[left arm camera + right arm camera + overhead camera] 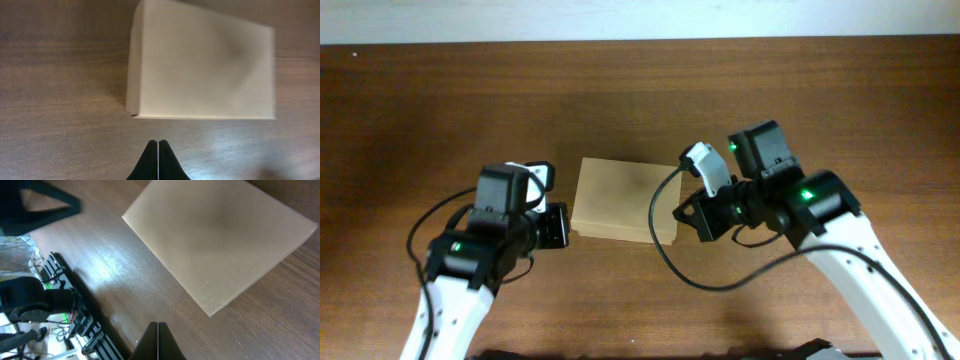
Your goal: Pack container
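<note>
The container (620, 198) is a plain tan cardboard box lying flat in the middle of the brown table, its lid closed. In the left wrist view the container (200, 60) fills the upper half, and my left gripper (158, 143) is shut and empty a short way off its near edge. In the right wrist view the container (220, 235) lies ahead at an angle; my right gripper (157, 325) is shut, holds nothing and sits apart from the box's corner. Overhead, the left gripper (563, 226) is just left of the box and the right gripper (686, 213) just right of it.
The wooden table (640, 90) stretches all around the box. A black cable (665, 250) loops from the right arm over the table in front of the box. In the right wrist view a black frame with wiring (75, 315) runs along the table edge.
</note>
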`<state>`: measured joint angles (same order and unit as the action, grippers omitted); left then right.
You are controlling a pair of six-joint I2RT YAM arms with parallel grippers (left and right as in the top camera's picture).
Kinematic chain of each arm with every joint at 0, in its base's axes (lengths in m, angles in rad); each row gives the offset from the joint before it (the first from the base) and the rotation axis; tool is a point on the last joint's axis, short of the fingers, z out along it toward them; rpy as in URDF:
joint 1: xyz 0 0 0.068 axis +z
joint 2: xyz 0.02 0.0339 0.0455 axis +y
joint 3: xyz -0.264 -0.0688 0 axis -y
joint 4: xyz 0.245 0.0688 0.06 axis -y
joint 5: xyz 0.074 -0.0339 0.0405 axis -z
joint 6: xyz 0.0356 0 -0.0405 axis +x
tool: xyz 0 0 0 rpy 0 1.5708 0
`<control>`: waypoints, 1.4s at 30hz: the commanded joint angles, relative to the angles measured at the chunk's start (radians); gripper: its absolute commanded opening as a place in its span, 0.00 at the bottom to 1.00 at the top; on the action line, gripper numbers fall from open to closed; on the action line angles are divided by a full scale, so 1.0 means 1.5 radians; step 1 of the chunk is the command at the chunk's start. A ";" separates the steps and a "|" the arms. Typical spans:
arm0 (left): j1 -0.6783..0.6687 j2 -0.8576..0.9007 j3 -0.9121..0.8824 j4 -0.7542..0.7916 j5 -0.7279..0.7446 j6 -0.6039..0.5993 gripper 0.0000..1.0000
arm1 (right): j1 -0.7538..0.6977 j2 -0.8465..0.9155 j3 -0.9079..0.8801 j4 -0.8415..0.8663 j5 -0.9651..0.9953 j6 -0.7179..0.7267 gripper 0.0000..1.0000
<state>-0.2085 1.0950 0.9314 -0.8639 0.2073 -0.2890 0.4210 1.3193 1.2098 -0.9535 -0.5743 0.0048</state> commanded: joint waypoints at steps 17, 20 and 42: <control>-0.036 0.203 0.003 0.110 0.003 -0.007 0.02 | 0.007 -0.139 0.009 -0.126 0.003 0.003 0.04; -0.040 0.224 0.003 0.113 0.001 -0.007 0.02 | 0.007 -0.139 0.009 -0.131 0.003 0.003 0.04; -0.040 -0.169 0.062 -0.130 -0.032 -0.052 0.02 | 0.007 -0.157 0.009 -0.174 0.042 0.023 0.04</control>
<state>-0.2634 0.9474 1.0100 -1.0237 0.1741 -0.3260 0.4210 1.1187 1.2102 -1.2057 -0.5419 0.0219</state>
